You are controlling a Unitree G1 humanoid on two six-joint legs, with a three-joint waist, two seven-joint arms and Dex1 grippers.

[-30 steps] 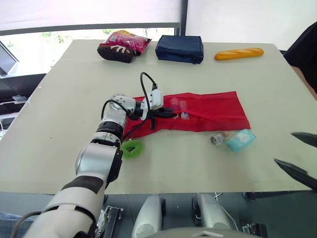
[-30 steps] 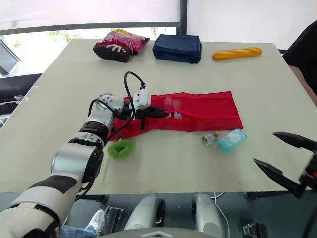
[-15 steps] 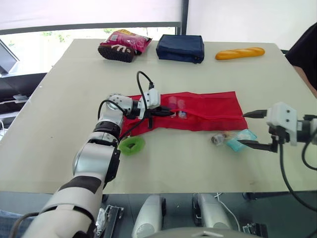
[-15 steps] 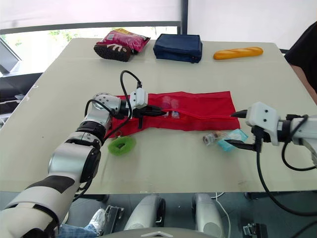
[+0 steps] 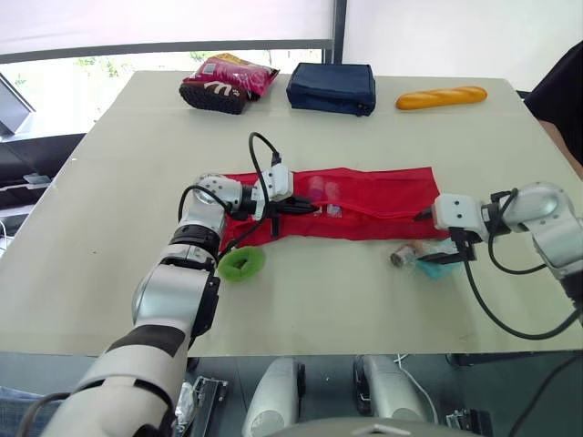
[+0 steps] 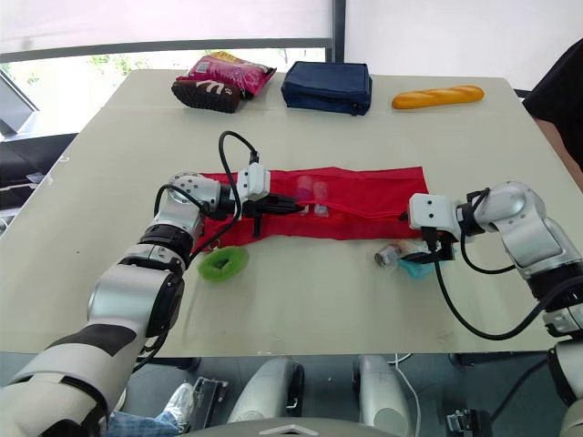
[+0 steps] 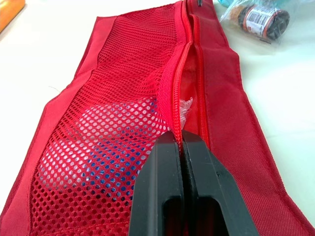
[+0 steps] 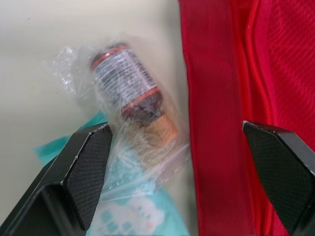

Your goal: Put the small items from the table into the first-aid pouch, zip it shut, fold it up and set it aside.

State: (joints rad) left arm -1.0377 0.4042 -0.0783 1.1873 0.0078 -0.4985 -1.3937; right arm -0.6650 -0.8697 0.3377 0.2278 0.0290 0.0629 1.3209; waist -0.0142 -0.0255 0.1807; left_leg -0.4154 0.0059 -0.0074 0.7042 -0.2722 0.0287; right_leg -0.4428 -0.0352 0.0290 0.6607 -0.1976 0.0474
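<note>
Left claw [image 7: 180, 139]: fingers pressed fully together, pinching the raised lip of the zip [image 7: 178, 78] on the red pouch [image 5: 383, 205], toward its left end. The mesh there is lifted into a small ridge, and something blue [image 7: 113, 164] shows through it inside the pouch.

Right claw [image 8: 175, 130]: spread wide, holding nothing. I have it low at the pouch's right end, just off the near edge. Between its fingers lies a small brown bottle [image 8: 129, 91] in clear wrap, and a teal packet [image 8: 123, 216] lies partly under that wrap. One finger [image 8: 275, 169] hangs over the red fabric and the other [image 8: 88, 169] is on the far side of the bottle from the pouch. Whether either pad touches the wrap I cannot tell.

The pouch lies flat and unfolded on the table [image 5: 109, 182], zip open along the part I can see. A green ring [image 5: 242, 265] sits just off its near left corner.

Well beyond the pouch's far edge, in a row: snack bag [image 5: 228, 82], navy case [image 5: 332, 88], bread loaf [image 5: 440, 96].
</note>
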